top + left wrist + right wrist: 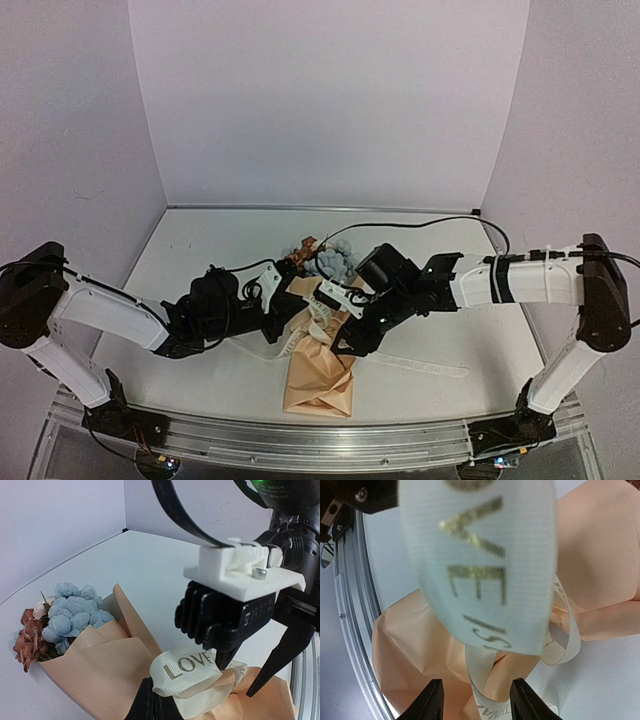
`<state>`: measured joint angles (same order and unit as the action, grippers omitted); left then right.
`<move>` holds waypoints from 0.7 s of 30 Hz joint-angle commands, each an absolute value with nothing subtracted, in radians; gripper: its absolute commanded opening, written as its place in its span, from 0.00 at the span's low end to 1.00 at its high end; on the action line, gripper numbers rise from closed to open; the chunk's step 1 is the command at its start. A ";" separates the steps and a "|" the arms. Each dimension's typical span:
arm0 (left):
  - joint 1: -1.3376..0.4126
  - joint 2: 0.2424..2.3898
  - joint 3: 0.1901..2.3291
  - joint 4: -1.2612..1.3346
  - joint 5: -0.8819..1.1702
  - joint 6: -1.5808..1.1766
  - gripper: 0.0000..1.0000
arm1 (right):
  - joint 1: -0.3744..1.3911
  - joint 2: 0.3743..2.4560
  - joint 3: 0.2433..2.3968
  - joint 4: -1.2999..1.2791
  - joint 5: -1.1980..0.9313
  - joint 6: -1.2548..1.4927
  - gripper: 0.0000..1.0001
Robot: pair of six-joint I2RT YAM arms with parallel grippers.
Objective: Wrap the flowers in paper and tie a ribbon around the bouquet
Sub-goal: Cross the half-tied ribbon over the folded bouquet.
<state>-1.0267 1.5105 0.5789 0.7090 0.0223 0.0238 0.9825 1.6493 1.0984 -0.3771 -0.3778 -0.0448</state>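
The white bench [200,250] is boxed in by pale lilac walls [330,100] at 9, 12 and 3 o'clock, with a metal rail [300,440] along its 6 o'clock edge. The left arm reaches in from 8 o'clock. The left fingers [150,702] are pressed together on the ribbon [185,672], which rises from them in a loop printed LOVE.

At centre lies the bouquet [320,375], its paper [105,670] folded into a cone. The flowers [70,615] point to 12 o'clock and the narrow end to 6 o'clock, near the rail.

The right arm comes in from 3 o'clock. The right fingers [347,338] stand partly apart over the paper with a ribbon strand in the gap, and neither finger visibly grips it. A ribbon tail trails toward 4 o'clock.

Open surface lies from 10 to 2 o'clock beyond the blooms, with a black cable [420,225] crossing at 1 o'clock. Both wrists crowd the centre.
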 commanded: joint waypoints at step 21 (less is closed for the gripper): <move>-0.944 1.431 0.537 0.787 0.023 -0.104 0.00 | 0.962 1.553 0.988 -0.348 -0.245 -0.008 0.00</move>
<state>-0.9596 1.4728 0.5568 0.7157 0.0235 -0.0541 0.9766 1.6237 1.0068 -0.3592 -0.2916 -0.0324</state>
